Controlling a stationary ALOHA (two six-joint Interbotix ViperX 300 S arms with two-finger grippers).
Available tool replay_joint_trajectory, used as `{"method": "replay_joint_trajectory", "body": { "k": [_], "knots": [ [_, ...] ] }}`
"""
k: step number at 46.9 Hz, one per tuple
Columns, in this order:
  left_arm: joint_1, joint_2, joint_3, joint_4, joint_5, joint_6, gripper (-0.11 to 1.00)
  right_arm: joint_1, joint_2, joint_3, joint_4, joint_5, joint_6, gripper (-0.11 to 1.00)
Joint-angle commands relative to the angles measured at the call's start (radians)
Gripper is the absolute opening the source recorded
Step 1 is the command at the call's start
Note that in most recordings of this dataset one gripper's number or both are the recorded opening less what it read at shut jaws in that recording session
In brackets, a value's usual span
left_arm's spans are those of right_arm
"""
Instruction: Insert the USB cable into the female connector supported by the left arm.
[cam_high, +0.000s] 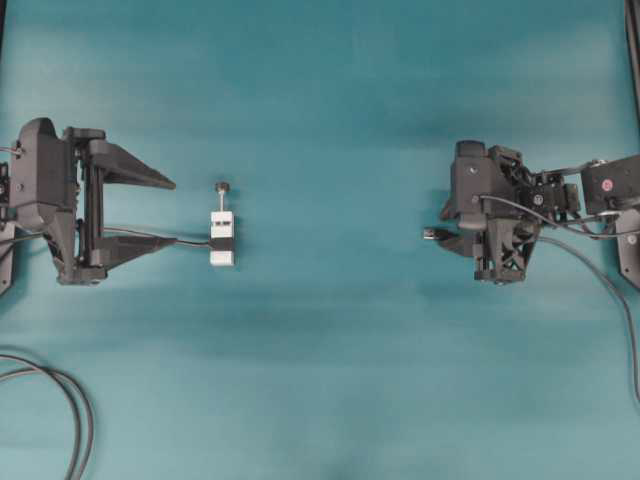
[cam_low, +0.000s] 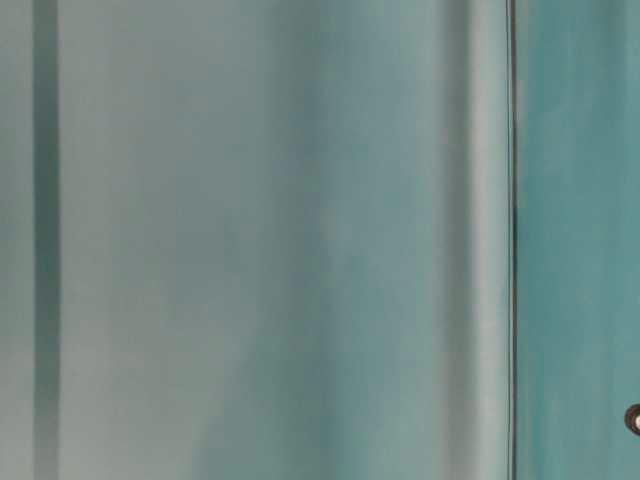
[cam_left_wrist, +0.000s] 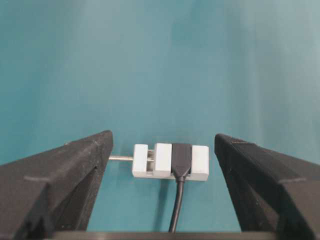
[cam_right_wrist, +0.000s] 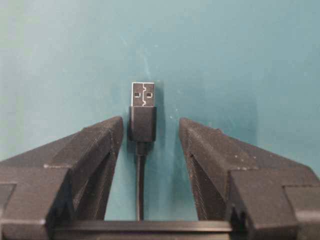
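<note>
The female connector (cam_high: 222, 239), a white block with a black-knobbed pin, lies left of centre in the overhead view. The USB cable (cam_right_wrist: 143, 117) lies flat, silver tip toward the top of the right wrist frame.

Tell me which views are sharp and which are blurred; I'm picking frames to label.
Table-level view: wholly blurred, only teal-grey bands, nothing usable. Left wrist view: the female connector is crisp, the near fingers softer. Right wrist view: the USB cable plug is sharp. Overhead view: evenly lit, slightly soft.
</note>
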Motion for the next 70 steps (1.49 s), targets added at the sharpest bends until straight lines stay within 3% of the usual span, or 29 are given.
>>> {"method": "replay_joint_trajectory", "body": {
  "k": [1,14,26,39,53,61,70],
  "knots": [
    [0.002,-0.003,-0.005,0.002,-0.002,0.014,0.93,-0.012,-0.003,-0.012,-0.002,-0.005,-0.006,0.54],
    [0.006,-0.005,0.041,0.000,-0.044,0.006,0.93,-0.014,-0.005,-0.009,-0.002,-0.008,-0.002,0.47],
    [0.008,-0.005,0.026,-0.002,-0.051,-0.003,0.93,-0.014,-0.005,0.014,-0.002,-0.057,0.018,0.46],
    [0.008,-0.005,0.008,-0.008,-0.008,-0.074,0.93,-0.014,-0.005,0.018,-0.002,-0.193,0.018,0.46],
    [0.008,-0.005,-0.028,-0.008,0.066,-0.150,0.93,-0.012,-0.006,0.101,0.000,-0.341,0.018,0.46],
    [0.009,-0.003,-0.044,-0.008,0.091,-0.156,0.93,-0.014,-0.006,0.141,0.003,-0.433,0.018,0.46],
    [0.018,-0.003,-0.058,-0.009,0.114,-0.156,0.93,-0.025,-0.006,0.144,0.008,-0.451,0.014,0.46]
  ]
}}
